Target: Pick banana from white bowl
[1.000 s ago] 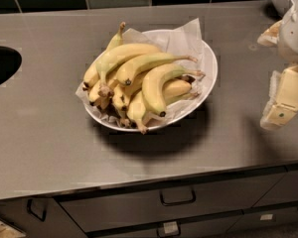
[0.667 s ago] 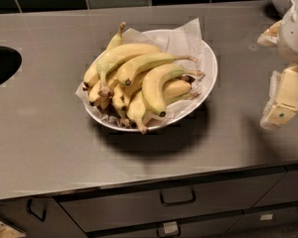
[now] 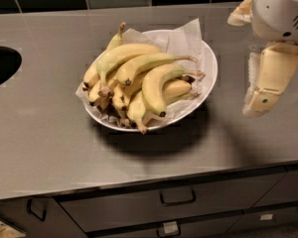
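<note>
gripper (image 3: 258, 102) seen right of white bowl (image 3: 211, 69), well apart, arm cut off at edge | its opening cannot be told | banana (image 3: 154, 63) lain atop pile, others half hidden

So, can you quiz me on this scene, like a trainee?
1. True or false: the cream-coloured robot gripper touches the long slender yellow-green banana.
2. The wide shallow white paper-lined bowl stands on: A) the grey metal countertop, B) a wooden chair, C) the floor.
3. Fill in: in the camera view the gripper hangs to the bowl's ____.
Key: 1 false, it hangs apart; 2 A; 3 right.
</note>
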`<state>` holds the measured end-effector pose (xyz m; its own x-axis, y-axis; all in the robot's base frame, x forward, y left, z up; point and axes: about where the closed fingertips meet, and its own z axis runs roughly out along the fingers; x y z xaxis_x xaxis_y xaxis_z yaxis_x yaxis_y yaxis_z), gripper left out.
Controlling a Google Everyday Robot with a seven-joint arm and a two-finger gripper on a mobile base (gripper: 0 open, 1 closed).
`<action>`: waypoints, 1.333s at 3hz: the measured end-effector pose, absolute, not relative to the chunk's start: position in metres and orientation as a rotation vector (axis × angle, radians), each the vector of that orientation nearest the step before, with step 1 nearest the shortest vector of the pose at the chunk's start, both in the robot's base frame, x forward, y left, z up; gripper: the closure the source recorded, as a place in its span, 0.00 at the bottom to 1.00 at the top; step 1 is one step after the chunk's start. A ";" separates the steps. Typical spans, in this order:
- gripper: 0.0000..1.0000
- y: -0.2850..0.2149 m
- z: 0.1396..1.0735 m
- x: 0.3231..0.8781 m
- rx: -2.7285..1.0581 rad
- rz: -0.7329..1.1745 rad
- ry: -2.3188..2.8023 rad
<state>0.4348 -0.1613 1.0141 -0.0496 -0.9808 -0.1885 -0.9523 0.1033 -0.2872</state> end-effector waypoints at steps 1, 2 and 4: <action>0.00 -0.127 1.033 0.429 -1.993 -0.106 1.912; 0.00 -0.124 1.040 0.429 -1.981 -0.124 1.894; 0.00 -0.092 1.035 0.441 -2.123 -0.035 1.762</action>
<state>0.4411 -0.0920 1.0348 0.2136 -0.9518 -0.2199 -0.9425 -0.1415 -0.3028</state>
